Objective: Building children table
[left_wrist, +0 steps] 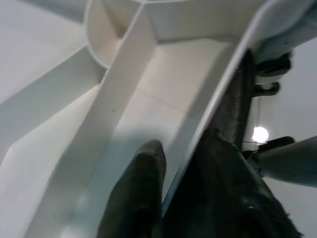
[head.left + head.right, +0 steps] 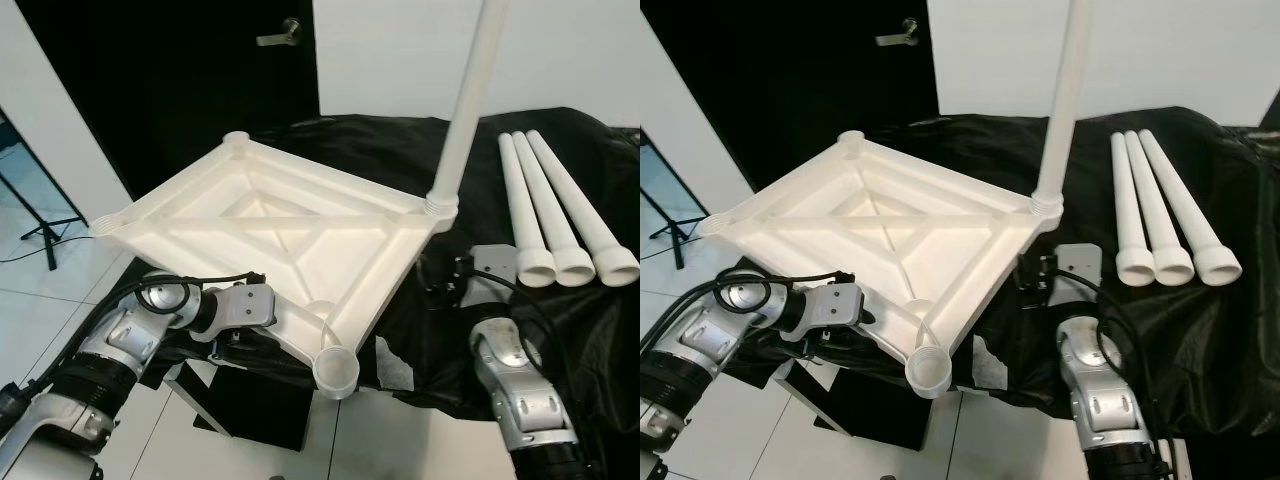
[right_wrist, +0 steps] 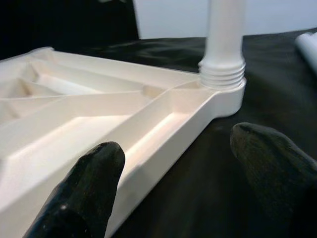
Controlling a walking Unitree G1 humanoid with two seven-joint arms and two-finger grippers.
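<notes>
One leg (image 2: 468, 105) upright — white ribbed tabletop (image 2: 270, 225), upturned

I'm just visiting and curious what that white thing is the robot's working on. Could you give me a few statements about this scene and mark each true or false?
1. The white tabletop lies upside down, ribs showing. True.
2. All four legs are already fitted. False: one leg stands in a corner socket; three spare legs lie on the black cloth.
3. The left claw pinches the tabletop's edge wall. True.
4. The right claw is shut on a spare leg. False: it is open, straddling the tabletop's rim near the fitted leg.
5. The near corner socket is empty. True.
</notes>
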